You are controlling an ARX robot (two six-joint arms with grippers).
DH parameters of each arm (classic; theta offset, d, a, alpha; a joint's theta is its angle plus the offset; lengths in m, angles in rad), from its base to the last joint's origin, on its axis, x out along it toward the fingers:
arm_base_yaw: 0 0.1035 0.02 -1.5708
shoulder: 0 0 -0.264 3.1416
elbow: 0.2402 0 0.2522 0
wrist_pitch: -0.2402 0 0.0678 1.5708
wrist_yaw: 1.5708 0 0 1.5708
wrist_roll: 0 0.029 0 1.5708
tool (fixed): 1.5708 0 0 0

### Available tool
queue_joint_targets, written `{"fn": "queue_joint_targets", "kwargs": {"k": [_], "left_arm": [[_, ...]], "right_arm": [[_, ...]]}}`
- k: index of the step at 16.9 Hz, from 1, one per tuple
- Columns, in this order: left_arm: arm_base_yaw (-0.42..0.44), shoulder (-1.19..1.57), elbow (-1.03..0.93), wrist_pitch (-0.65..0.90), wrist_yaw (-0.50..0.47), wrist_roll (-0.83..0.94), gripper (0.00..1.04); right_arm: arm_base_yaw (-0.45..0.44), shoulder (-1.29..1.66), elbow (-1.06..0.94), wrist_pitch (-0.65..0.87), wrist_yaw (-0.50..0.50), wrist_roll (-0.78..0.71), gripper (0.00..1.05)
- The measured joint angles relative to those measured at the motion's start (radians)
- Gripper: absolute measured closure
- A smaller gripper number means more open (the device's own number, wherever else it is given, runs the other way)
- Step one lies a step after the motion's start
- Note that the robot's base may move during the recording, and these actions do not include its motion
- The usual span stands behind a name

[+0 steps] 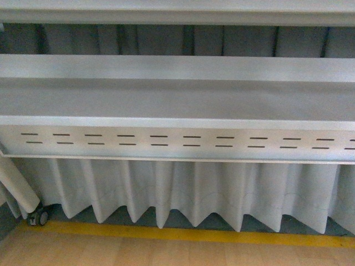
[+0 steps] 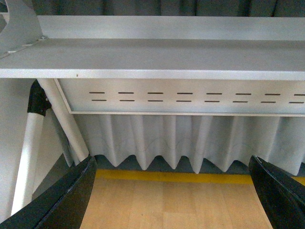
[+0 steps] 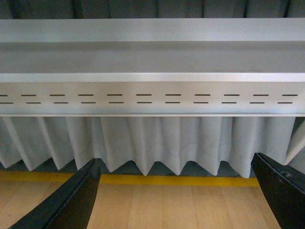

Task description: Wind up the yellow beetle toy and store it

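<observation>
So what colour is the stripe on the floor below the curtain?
The stripe is yellow; right wrist view.

Grey shelf (image 1: 177, 100), white curtain (image 1: 183, 188), yellow stripe (image 1: 183, 234)

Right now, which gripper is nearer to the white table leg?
Left. The white table leg stands just beside the left gripper; the right gripper faces the slotted panel, only part of a leg in its view.

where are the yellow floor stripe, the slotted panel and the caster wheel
yellow floor stripe (image 1: 183, 234), front view, mid-length of the painted band
slotted panel (image 1: 177, 153), front view, bare metal under the slot rows
caster wheel (image 1: 39, 217), front view, the dark wheel itself
</observation>
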Motion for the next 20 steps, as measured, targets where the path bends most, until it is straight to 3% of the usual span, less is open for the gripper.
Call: {"fn": "queue_joint_targets", "kwargs": {"k": [20], "left_arm": [[0.0,0.0,0.0,0.0,0.0,0.0,0.07]], "right_arm": [[0.0,0.0,0.0,0.0,0.0,0.0,0.07]]}}
